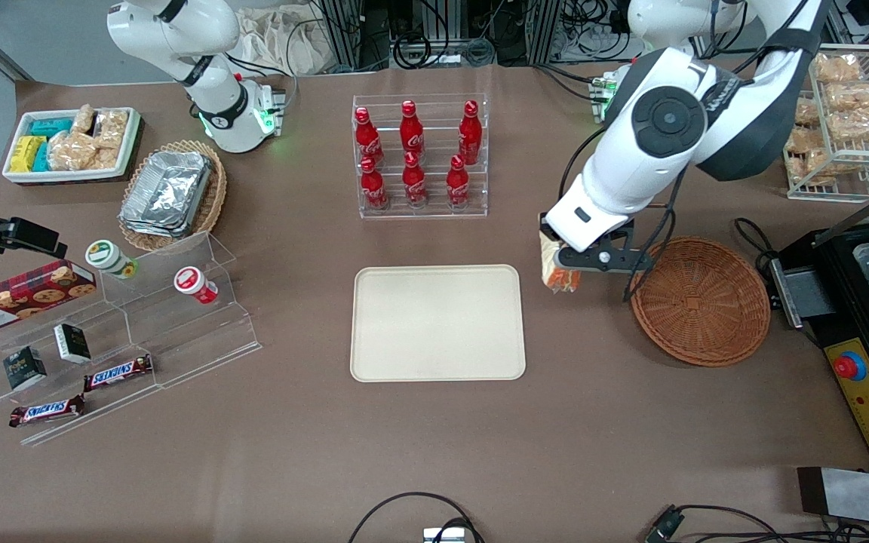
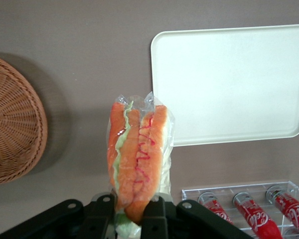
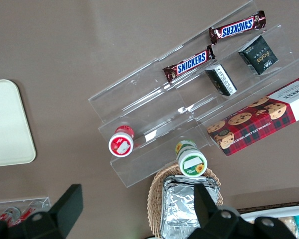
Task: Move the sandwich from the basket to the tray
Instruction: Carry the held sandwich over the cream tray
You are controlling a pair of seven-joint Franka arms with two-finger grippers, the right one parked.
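**Wrapped sandwich held in the air between basket and tray**

In the wrist view, the gripper (image 2: 134, 211) is closed on the sandwich (image 2: 138, 154), its two black fingers (image 2: 102, 219) pressing the lower end. The sandwich hangs in the air, out of the basket (image 2: 15, 119) and not yet over the tray (image 2: 229, 84), which lies just beside it. It is wrapped in thin clear film, so I judge it light, soft and a little slippery. A hard squeeze can crush the bread and push out the orange and green filling. The grip on the flat bread faces near one end looks sensible, but the free end may swing.

In the front view, the sandwich (image 1: 557, 271) is at centre right, between the tray (image 1: 438, 323) and the basket (image 1: 700, 300). There, the wrist of the arm covers most of the gripper (image 1: 566, 260), and only the lower part of the sandwich shows. How deep the fingers sit on the wrapper is not clear. The basket looks empty.
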